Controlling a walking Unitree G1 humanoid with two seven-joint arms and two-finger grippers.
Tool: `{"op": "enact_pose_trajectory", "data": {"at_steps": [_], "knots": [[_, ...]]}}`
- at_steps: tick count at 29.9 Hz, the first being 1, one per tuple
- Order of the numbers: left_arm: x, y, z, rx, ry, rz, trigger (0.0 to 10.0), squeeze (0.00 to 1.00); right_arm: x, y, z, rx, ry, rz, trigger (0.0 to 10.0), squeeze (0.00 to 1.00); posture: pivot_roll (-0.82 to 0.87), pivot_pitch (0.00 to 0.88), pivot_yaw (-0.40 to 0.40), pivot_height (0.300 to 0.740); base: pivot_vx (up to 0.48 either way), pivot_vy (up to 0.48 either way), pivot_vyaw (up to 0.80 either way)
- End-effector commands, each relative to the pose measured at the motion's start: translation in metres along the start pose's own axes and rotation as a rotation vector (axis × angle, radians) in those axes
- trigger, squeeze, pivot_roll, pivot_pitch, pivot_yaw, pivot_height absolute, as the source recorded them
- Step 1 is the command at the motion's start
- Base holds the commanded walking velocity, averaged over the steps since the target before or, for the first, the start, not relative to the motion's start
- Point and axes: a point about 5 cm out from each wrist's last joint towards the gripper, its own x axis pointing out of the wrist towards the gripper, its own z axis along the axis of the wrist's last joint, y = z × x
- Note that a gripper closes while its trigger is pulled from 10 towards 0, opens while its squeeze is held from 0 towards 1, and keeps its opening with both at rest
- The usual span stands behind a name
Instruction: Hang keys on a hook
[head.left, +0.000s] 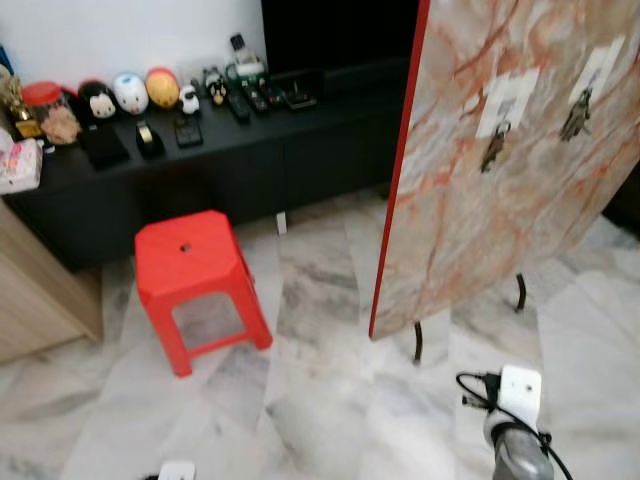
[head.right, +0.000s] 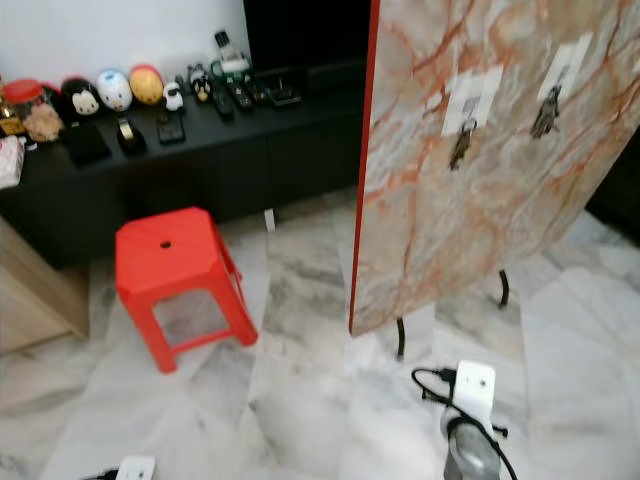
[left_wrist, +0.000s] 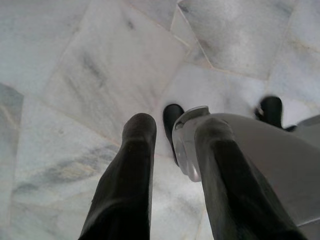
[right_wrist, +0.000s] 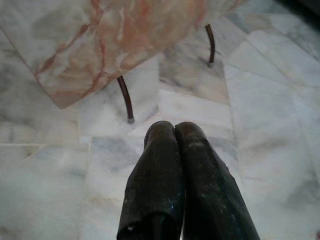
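Ahead of the fingers, up on the board: two bunches of keys, each hanging under a white hook plate.
Board: tilted marble-patterned panel (head.left: 500, 170) with a red edge, on thin dark legs, well above and beyond both grippers.
Nearer keys: dark bunch (head.left: 494, 148) below the nearer white hook plate (head.left: 507, 101), apparently hung.
Farther keys: second bunch (head.left: 575, 118) below the other white hook plate (head.left: 603, 68), apparently hung too.
Right gripper (right_wrist: 172, 131): low, pointing down at the marble floor (right_wrist: 45, 190); fingers pressed together, nothing between them; board leg (right_wrist: 125, 99) just past the fingertips.
Left gripper (left_wrist: 172, 132): low as well, aimed at the floor; fingers parted with a gap, nothing held; a silver robot part (left_wrist: 260, 155) behind one finger.
Right arm: silver wrist with white block (head.left: 519, 398) at the foot of the head view, well apart from the keys.
Beside: red stool (head.left: 195, 280), top bare; black cabinet (head.left: 200, 170) with small figures.
Done, as a judgement: keys on hooks, neither gripper carrying any.
Left, as a judgement: little or nothing of the hanging itself; no loose keys visible on stool or floor.
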Motion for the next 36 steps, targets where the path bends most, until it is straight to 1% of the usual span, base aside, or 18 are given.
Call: {"op": "enact_pose_trajectory", "data": {"at_steps": [1, 3, 7, 12, 23, 26, 28, 31, 32, 33, 36], "knots": [[-0.001, -0.003, -0.008, -0.007, 0.035, -0.007, 10.0, 0.0, 0.0, -0.003, -0.001, -0.007, 0.003, 0.014, 10.0, 0.0, -0.09, 0.071, -0.016, 0.74, 0.0, -0.371, 0.0], [-0.001, -0.004, -0.008, -0.008, 0.035, -0.009, 10.0, 0.0, 0.0, -0.003, -0.001, -0.021, 0.007, 0.024, 10.0, 0.0, -0.1, 0.066, -0.018, 0.74, 0.0, -0.373, 0.0], [-0.001, -0.006, -0.007, -0.009, 0.033, -0.014, 10.0, 0.0, 0.0, -0.003, -0.002, -0.016, 0.012, 0.026, 10.0, 0.0, -0.09, 0.061, -0.02, 0.74, 0.0, -0.371, 0.0], [-0.001, -0.005, -0.008, -0.012, 0.032, -0.01, 10.0, 0.0, 0.001, -0.001, 0.0, -0.056, 0.0, 0.1, 10.0, 0.0, -0.08, 0.049, -0.02, 0.74, 0.0, -0.37, 0.0], [-0.002, -0.003, -0.01, -0.009, 0.033, -0.002, 10.0, 0.0, 0.0, 0.0, 0.0, -0.065, -0.013, 0.117, 10.0, 0.0, -0.08, 0.036, -0.015, 0.74, 0.0, -0.363, 0.0], [-0.002, -0.003, -0.008, -0.007, 0.025, -0.003, 10.0, 0.0, -0.001, 0.0, 0.0, -0.046, -0.025, 0.118, 10.0, 0.0, -0.08, 0.038, -0.014, 0.74, 0.0, -0.361, 0.0], [-0.001, -0.003, -0.007, -0.003, 0.019, -0.003, 10.0, 0.0, 0.0, 0.0, 0.001, -0.05, -0.028, 0.119, 10.0, 0.0, -0.08, 0.043, -0.014, 0.74, 0.0, -0.349, 0.0], [0.0, -0.004, 0.0, -0.01, -0.016, 0.015, 10.0, 0.0, 0.0, 0.0, 0.002, -0.05, -0.036, 0.12, 10.0, 0.0, -0.08, 0.051, -0.014, 0.74, 0.0, 0.0, 0.0], [0.001, -0.002, 0.007, -0.014, -0.048, 0.025, 10.0, 0.0, 0.0, 0.001, 0.002, -0.045, -0.04, 0.118, 10.0, 0.0, -0.08, 0.053, -0.012, 0.74, 0.0, 0.0, 0.0], [0.001, -0.002, 0.007, -0.014, -0.048, 0.025, 10.0, 0.0, 0.0, 0.001, 0.002, -0.045, -0.04, 0.118, 10.0, 0.0, -0.08, 0.053, -0.012, 0.74, 0.0, 0.0, 0.0], [0.003, 0.002, 0.017, -0.007, -0.092, 0.05, 10.0, 0.0, -0.001, 0.001, 0.002, -0.032, -0.046, 0.116, 10.0, 0.0, -0.08, 0.055, -0.01, 0.74, 0.0, 0.0, 0.0]]}}
